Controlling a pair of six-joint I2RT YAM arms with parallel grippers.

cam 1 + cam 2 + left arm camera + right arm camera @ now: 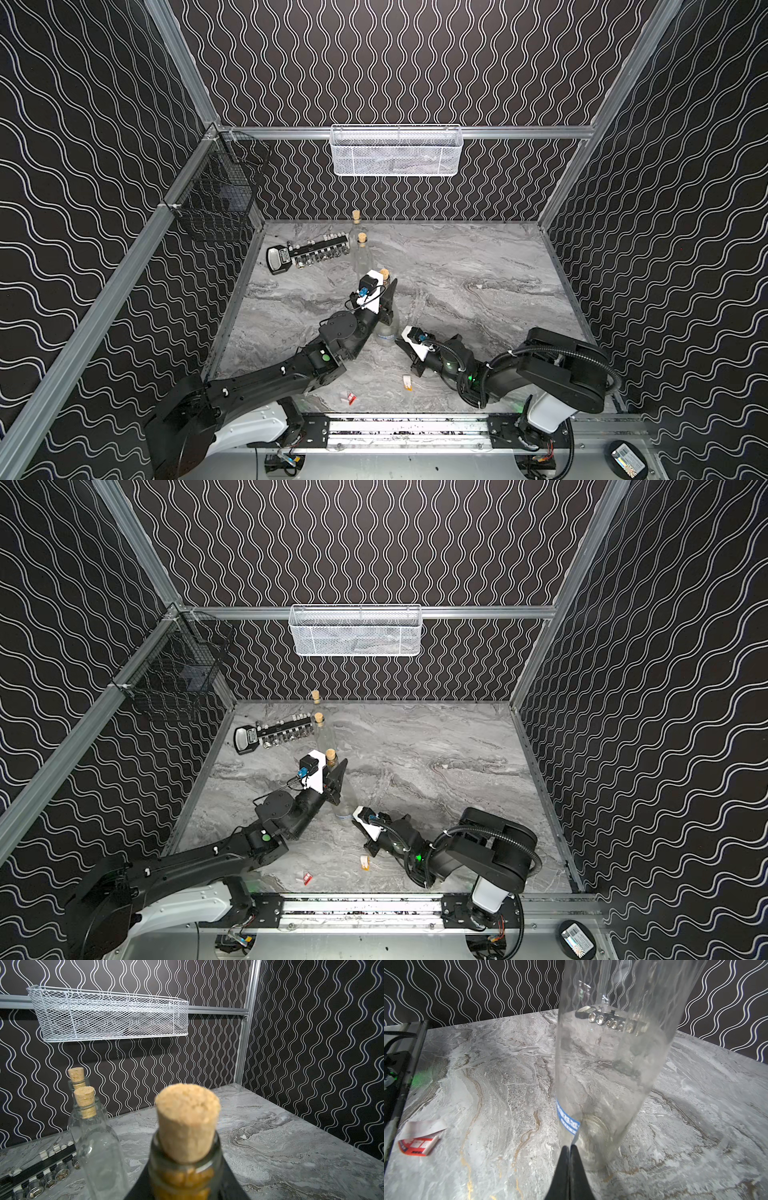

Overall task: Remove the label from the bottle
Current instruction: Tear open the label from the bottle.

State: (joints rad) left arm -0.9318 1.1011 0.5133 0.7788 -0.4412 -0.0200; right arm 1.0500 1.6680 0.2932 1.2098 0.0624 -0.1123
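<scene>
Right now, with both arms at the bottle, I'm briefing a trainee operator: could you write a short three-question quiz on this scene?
1. True or false: the left gripper holds the glass bottle by its base.
2. The right gripper is shut on: A) the cork, B) a corner of the blue label, C) a socket?
3. How many peeled-off labels lie on the marble tabletop?

Key
1. False, by its neck.
2. B.
3. Two: a red-and-white label and an orange-and-white label.
</scene>
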